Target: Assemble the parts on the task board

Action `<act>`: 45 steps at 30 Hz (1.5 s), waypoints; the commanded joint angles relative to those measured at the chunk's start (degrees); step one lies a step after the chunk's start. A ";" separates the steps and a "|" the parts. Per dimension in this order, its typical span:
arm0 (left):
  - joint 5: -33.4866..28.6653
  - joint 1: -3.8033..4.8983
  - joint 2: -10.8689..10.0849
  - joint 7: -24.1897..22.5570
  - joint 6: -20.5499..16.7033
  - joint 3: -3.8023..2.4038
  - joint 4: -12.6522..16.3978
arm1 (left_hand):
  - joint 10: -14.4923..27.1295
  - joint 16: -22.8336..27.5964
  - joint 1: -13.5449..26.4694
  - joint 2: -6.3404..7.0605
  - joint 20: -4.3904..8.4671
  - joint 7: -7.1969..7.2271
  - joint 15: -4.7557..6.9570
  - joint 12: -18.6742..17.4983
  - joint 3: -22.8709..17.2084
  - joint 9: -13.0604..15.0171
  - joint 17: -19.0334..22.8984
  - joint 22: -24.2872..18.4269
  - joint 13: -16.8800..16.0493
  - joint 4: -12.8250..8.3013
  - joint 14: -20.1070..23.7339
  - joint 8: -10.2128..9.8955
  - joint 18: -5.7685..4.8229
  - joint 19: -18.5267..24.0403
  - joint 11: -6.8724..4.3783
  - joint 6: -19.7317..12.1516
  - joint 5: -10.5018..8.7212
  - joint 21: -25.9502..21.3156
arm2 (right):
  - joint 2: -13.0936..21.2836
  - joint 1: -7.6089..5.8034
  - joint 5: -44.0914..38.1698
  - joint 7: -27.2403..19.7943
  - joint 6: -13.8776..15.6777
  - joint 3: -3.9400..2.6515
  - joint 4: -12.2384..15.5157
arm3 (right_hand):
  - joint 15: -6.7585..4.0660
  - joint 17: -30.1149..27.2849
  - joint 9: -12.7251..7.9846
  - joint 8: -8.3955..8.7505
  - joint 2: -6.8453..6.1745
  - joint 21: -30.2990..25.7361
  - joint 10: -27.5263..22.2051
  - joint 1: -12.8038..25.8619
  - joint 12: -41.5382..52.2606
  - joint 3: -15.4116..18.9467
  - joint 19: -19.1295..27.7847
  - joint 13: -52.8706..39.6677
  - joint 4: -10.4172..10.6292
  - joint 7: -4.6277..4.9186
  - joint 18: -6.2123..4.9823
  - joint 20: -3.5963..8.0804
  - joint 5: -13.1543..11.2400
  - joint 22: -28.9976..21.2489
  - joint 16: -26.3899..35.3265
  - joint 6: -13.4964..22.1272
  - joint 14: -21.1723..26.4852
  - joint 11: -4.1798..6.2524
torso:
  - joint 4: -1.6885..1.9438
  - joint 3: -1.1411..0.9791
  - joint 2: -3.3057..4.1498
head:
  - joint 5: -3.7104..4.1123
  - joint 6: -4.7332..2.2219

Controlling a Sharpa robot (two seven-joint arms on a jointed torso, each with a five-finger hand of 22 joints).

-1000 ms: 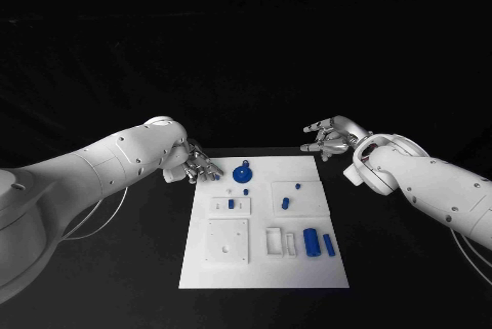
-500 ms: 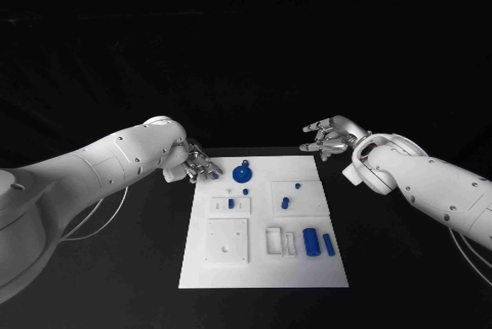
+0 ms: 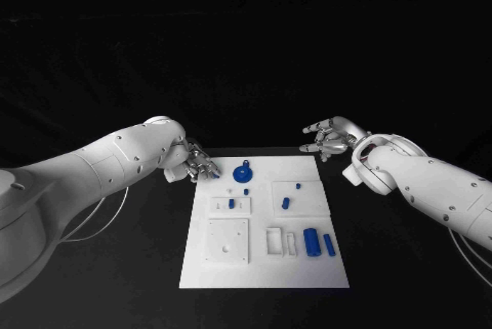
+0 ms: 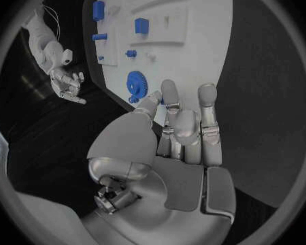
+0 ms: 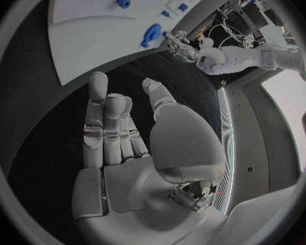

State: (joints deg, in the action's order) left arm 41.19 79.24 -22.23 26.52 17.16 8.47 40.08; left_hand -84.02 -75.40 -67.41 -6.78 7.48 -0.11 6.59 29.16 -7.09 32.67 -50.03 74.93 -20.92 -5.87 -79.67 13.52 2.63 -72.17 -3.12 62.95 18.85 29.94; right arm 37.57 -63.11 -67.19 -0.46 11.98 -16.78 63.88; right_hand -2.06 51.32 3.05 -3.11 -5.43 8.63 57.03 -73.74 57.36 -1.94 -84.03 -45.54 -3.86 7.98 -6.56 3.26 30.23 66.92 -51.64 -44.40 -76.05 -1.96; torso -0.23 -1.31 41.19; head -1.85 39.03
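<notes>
Left pinching a small blue part, right empty, fingers apart: left robot hand [image 3: 195,164] unmoved at the white task board's [image 3: 264,272] eleven o'clock corner, right robot hand [image 3: 328,138] at one o'clock, round blue gear [image 3: 242,175] between.

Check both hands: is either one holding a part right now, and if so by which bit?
Only the left hand holds a part. The left hand hangs at the task board's far left corner near the blue gear, a small blue part in its fingertips. The right hand is open beyond the far right corner.

A black desk [image 3: 113,272] lies under everything, its dark matte top running out on all sides. Thin pale cables [image 3: 94,217] trail across the desk, one loop at the left side and another [image 3: 473,256] at the right.
</notes>
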 commanded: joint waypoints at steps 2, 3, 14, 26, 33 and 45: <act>-3.24 -0.04 -0.24 1.11 -1.59 -0.03 0.34 | -1.08 -0.32 1.17 0.34 -0.16 0.28 0.04 0.37 -3.79 17.76 -0.12 1.09 -0.10 -2.19 -0.42 -0.26 -0.37 0.18 -0.39 0.59 1.55 0.45 | -0.03 -0.02 -0.47 0.05 -1.41 -0.02 -0.04 | 0.03 -0.09 0.05 0.03 -0.36 -0.22 -0.20 -0.07 -0.15 -0.12 -1.54 0.03 0.11 0.16 -1.14 -0.19 0.18 -0.08 0.32 0.11 0.44 -0.13 | 0.04 -0.05 -0.05 | 0.01 -0.06; -3.49 -0.03 -0.45 1.58 -2.17 -0.03 0.70 | -1.16 -0.38 1.33 0.41 -0.15 0.33 0.06 0.43 -4.06 18.49 -0.21 1.08 -0.11 -2.26 -0.47 -0.25 -0.37 0.19 -0.39 0.75 2.36 0.48 | -0.02 -0.02 -0.47 0.06 -1.47 -0.02 -0.04 | 0.03 -0.09 0.05 0.02 -0.35 -0.22 -0.20 -0.06 -0.14 -0.11 -1.54 0.02 0.11 0.15 -1.14 -0.20 0.18 -0.08 0.32 0.09 0.44 -0.13 | 0.05 -0.05 -0.05 | 0.02 -0.07; -4.91 0.50 -4.14 4.84 -5.92 -0.12 7.65 | -2.07 -1.16 4.70 0.68 0.00 0.68 0.22 0.95 -7.49 23.84 -1.62 1.07 -0.04 -4.49 -1.21 0.31 -0.37 -0.09 -0.54 1.51 7.63 0.96 | 0.53 -0.02 -0.47 0.20 -1.58 -0.02 0.13 | 0.02 -0.08 0.06 0.02 -0.35 -0.22 -0.16 -0.03 -0.10 -0.06 -1.55 0.00 0.11 0.14 -1.14 -0.19 0.20 -0.08 0.31 -0.04 0.42 -0.11 | 0.48 -0.10 -0.22 | 0.18 0.03; -4.96 1.85 -10.25 6.67 -9.23 0.04 19.87 | -2.33 -1.39 5.42 0.68 -0.07 0.87 0.19 1.45 -7.81 24.51 -2.21 1.06 0.08 -5.29 -1.67 -0.17 -0.28 -0.30 -0.68 2.40 8.55 1.19 | 0.96 -0.02 -0.47 0.31 -1.52 -0.02 0.17 | 0.02 -0.08 0.06 0.02 -0.35 -0.22 -0.16 -0.03 -0.10 -0.06 -1.55 0.00 0.11 0.14 -1.14 -0.19 0.20 -0.08 0.31 -0.04 0.42 -0.11 | 0.88 -0.14 -0.79 | 0.01 0.62; 1.16 2.11 -14.53 6.50 -12.55 0.39 29.32 | -2.45 -1.36 5.69 0.67 -0.15 1.01 0.20 2.04 -7.72 24.44 -2.58 1.01 0.39 -5.57 -2.18 -0.76 -0.14 -0.61 -0.79 3.17 8.73 1.33 | 1.09 -0.02 -0.47 0.31 -1.47 -0.01 0.12 | 0.02 -0.08 0.06 0.02 -0.35 -0.22 -0.16 -0.03 -0.10 -0.06 -1.55 0.00 0.11 0.14 -1.14 -0.19 0.20 -0.08 0.31 -0.04 0.42 -0.11 | 1.34 -0.01 -1.17 | 0.00 1.13; 10.76 1.70 -18.04 4.07 -19.82 4.43 38.73 | -2.61 -0.71 5.41 0.84 -0.28 1.14 0.21 2.90 -7.51 23.73 -2.73 0.97 1.52 -5.91 -2.99 -1.69 0.14 -1.23 -0.93 4.37 8.94 1.17 | 1.09 0.01 -0.47 0.27 -1.52 -0.01 -0.01 | 0.02 -0.08 0.06 0.02 -0.35 -0.22 -0.16 -0.03 -0.10 -0.06 -1.55 0.00 0.11 0.14 -1.14 -0.19 0.20 -0.08 0.31 -0.04 0.42 -0.11 | 1.56 0.07 -1.29 | 0.01 1.50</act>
State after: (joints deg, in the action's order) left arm 46.97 81.06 -40.23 32.35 1.72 12.87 78.08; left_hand -84.12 -76.29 -61.37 -5.74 7.06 -1.49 6.65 31.83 -11.68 56.43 -52.80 74.90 -19.45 -8.66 -82.22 11.94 2.63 -73.02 -3.60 64.31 27.67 30.96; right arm 38.67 -63.11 -67.21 0.00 11.17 -16.77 63.85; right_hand -2.06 51.32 3.05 -3.10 -5.43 8.63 57.03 -73.74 57.35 -1.93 -84.03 -45.55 -3.87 7.97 -6.56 3.26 30.18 66.93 -51.64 -44.41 -76.06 -1.96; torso 1.26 -1.26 39.91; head -1.83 40.53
